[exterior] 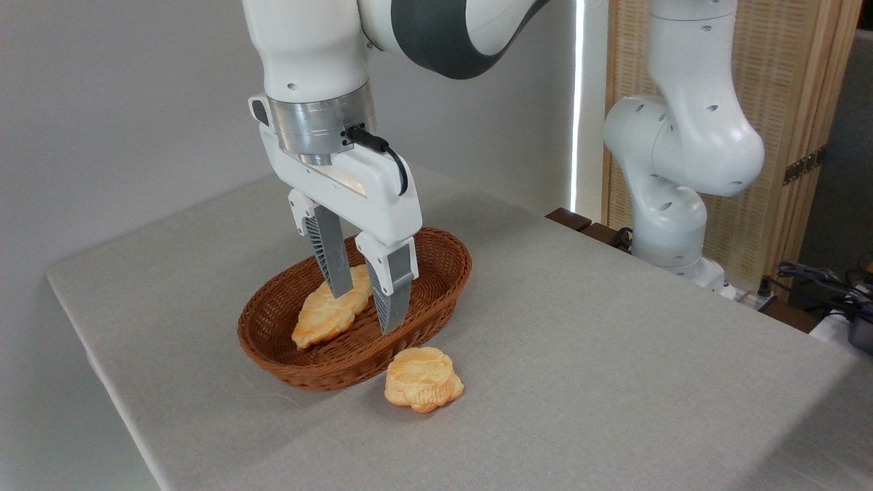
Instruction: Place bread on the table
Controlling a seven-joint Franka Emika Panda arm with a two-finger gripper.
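Observation:
The bread (pixel 326 318), a long golden braided loaf, lies slanted inside the brown wicker basket (pixel 447 249) on the table (pixel 614 327). My gripper (pixel 363 312) hovers above the basket, open. The left finger (pixel 333 262) stands in front of the loaf and hides part of it. The right finger (pixel 393 293) hangs above the basket. Whether either finger touches the crust is unclear.
A small round lumpy bun (pixel 423 379) lies on the cloth just in front of the basket. The robot's white base (pixel 672 198) stands at the table's far right edge, with cables (pixel 818 279) beyond it. The table's left edge runs close to the basket.

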